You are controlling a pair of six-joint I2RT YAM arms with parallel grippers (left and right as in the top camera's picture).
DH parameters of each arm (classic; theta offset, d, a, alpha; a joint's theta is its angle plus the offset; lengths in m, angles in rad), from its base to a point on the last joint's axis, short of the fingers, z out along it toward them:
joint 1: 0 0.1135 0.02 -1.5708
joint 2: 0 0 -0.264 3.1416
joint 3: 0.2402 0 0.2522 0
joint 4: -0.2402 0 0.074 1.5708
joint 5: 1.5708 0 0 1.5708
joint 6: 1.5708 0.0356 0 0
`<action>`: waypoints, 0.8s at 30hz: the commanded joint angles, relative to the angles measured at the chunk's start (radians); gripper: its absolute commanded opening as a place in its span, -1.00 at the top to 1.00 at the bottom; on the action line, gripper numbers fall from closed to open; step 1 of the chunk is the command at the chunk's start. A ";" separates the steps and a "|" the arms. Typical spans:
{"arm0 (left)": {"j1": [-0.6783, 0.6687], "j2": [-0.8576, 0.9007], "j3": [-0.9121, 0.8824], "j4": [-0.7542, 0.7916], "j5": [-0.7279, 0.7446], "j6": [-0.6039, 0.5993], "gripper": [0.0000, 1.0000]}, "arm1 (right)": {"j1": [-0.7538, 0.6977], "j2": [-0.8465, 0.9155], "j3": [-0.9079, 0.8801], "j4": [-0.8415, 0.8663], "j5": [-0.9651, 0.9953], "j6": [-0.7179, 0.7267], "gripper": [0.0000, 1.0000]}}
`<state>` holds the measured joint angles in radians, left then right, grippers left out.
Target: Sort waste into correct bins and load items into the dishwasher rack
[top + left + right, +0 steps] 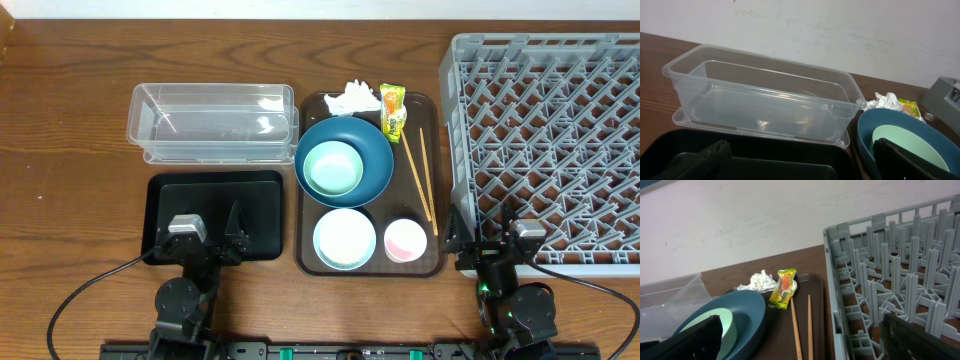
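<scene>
Snack wrapper point(392, 110) lies lengthwise front-to-back, near the chopsticks point(428, 180); left gripper point(800, 150) and right gripper point(801, 322) spread apart, holding nothing.

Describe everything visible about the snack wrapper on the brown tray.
The snack wrapper is a small oblong packet, glossy like plastic film, yellow with green edges and an orange picture at its middle. It looks whole, not crumpled. It lies flat at the far end of the brown tray, its long axis running front to back. The crumpled tissue sits just beside it, the dark blue bowl is close, and the chopsticks start by its near end; whether any touch it is unclear.
</scene>
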<state>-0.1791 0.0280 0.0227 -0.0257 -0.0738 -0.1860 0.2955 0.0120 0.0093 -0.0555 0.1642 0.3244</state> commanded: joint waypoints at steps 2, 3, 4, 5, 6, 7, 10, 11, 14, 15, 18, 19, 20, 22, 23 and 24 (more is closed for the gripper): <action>-0.003 0.002 -0.017 -0.041 -0.013 0.002 -0.86 | -0.009 -0.005 -0.004 0.000 0.000 -0.007 -0.99; -0.003 0.002 -0.017 -0.041 -0.013 0.002 -0.86 | -0.009 -0.005 -0.004 0.000 0.000 -0.007 -0.99; -0.003 0.002 -0.017 -0.041 -0.013 0.002 -0.86 | -0.009 -0.005 -0.004 0.000 0.000 -0.007 -0.99; -0.003 0.002 -0.017 -0.041 -0.013 0.002 -0.86 | -0.009 -0.005 -0.004 0.000 0.000 -0.007 -0.99; -0.003 0.002 -0.017 -0.041 -0.013 0.002 -0.86 | -0.009 -0.005 -0.004 0.000 0.000 -0.007 -0.99; -0.003 0.002 -0.017 -0.041 -0.013 0.002 -0.86 | -0.009 -0.005 -0.004 0.000 0.000 -0.007 -0.99; -0.003 0.002 -0.017 -0.041 -0.013 0.002 -0.86 | -0.009 -0.005 -0.004 0.000 0.000 -0.007 -0.99; -0.003 0.002 -0.017 -0.041 -0.013 0.002 -0.86 | -0.009 -0.005 -0.004 0.000 0.000 -0.007 -0.99; -0.003 0.002 -0.017 -0.041 -0.013 0.002 -0.86 | -0.009 -0.005 -0.004 0.000 0.000 -0.007 -0.98; -0.003 0.002 -0.017 -0.041 -0.013 0.002 -0.86 | -0.009 -0.005 -0.004 0.000 0.000 -0.007 -0.98; -0.003 0.002 -0.017 -0.041 -0.014 0.003 -0.86 | -0.009 -0.005 -0.004 0.000 0.000 -0.007 -0.98; -0.003 0.002 -0.017 -0.040 -0.026 0.005 -0.86 | -0.009 -0.005 -0.004 0.000 0.000 -0.007 -0.98; -0.003 0.002 -0.017 -0.037 -0.057 0.022 -0.86 | -0.009 -0.005 -0.004 0.000 0.000 -0.007 -0.98; -0.003 0.002 -0.017 -0.029 -0.147 0.063 -0.86 | -0.009 -0.005 -0.004 0.000 0.000 -0.007 -0.98; -0.003 0.002 -0.017 -0.027 -0.171 0.066 -0.86 | -0.009 -0.005 -0.004 0.000 0.000 -0.007 -0.99; -0.003 0.002 -0.017 -0.026 -0.174 0.066 -0.86 | -0.009 -0.005 -0.004 0.000 0.000 -0.007 -0.98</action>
<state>-0.1791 0.0280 0.0227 -0.0196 -0.1364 -0.1593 0.2955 0.0120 0.0093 -0.0551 0.1642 0.3241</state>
